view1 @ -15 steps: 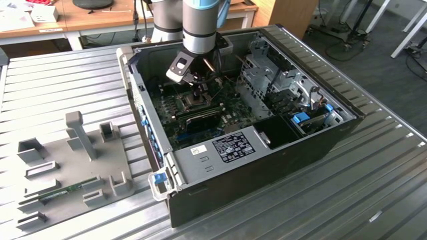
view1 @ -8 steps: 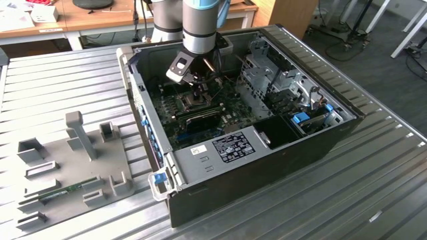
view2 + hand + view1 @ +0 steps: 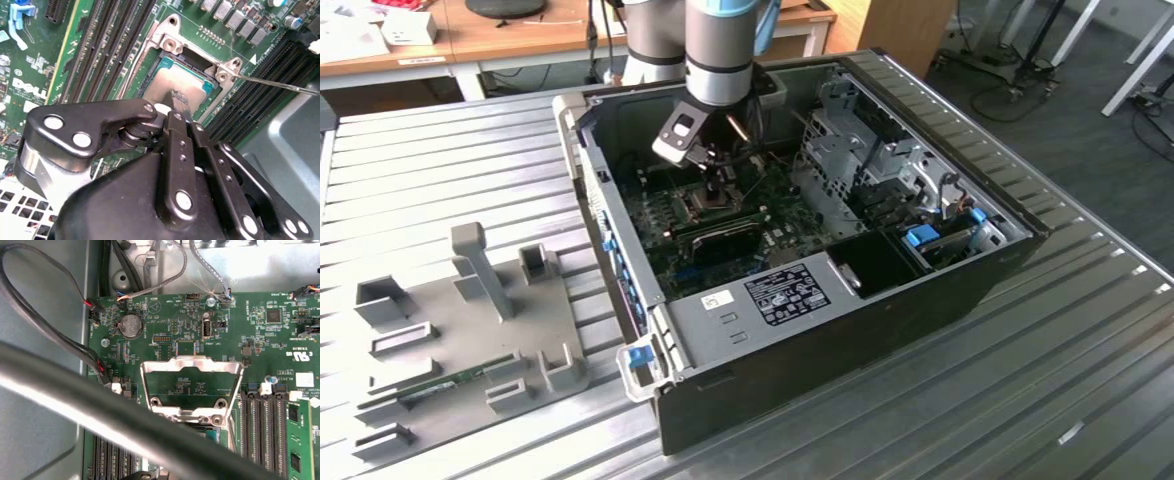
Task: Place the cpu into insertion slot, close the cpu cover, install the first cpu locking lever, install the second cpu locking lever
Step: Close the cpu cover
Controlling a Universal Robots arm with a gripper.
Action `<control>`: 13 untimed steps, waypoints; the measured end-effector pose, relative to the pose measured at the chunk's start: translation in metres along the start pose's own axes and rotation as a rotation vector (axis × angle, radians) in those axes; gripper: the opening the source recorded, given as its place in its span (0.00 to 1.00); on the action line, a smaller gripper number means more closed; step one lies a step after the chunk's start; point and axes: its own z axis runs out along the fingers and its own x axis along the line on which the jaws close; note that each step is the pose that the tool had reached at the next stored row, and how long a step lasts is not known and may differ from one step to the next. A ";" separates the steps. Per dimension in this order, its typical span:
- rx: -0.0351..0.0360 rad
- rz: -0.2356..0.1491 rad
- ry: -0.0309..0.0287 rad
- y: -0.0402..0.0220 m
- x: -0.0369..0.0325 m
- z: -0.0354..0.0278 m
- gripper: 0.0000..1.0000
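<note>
1. Gripper (image 3: 176, 100) fingers are drawn together with no gap visible between their tips and nothing held between them. In the exterior view the gripper (image 3: 720, 195) reaches down into the open computer case (image 3: 854, 330).
2. Directly under the fingertips lies the cpu (image 3: 170, 82), flat in the insertion slot (image 3: 166, 44), its grey top facing up. Whether the tips touch it or hang just above it cannot be told.
3. In the first wrist view, the cpu cover (image 3: 190, 361) stands raised open, and the green circuit board (image 3: 165, 330) shows through its window.
4. A thin metal locking lever (image 3: 270, 82) juts out from the socket's corner, away over the memory slots (image 3: 100, 45) on that side.
5. Long black memory slots flank the socket on both sides.
6. Writing: white lettering (image 3: 24, 86) is printed on the board near the gripper's body, and a white sticker (image 3: 304, 380) sits beside the slots. A black-and-white label (image 3: 787, 293) lies on the metal box inside the case.
7. A thick black cable (image 3: 100, 405) runs across the first wrist view in front of the board.
</note>
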 end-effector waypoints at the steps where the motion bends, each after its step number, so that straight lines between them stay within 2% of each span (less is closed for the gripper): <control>1: 0.0000 0.000 -0.0001 0.0000 0.0000 -0.0009 0.10; 7: 0.0002 0.000 -0.0004 0.0002 0.0003 -0.0079 0.10; 13: 0.0002 0.000 -0.0004 0.0006 0.0007 -0.0182 0.10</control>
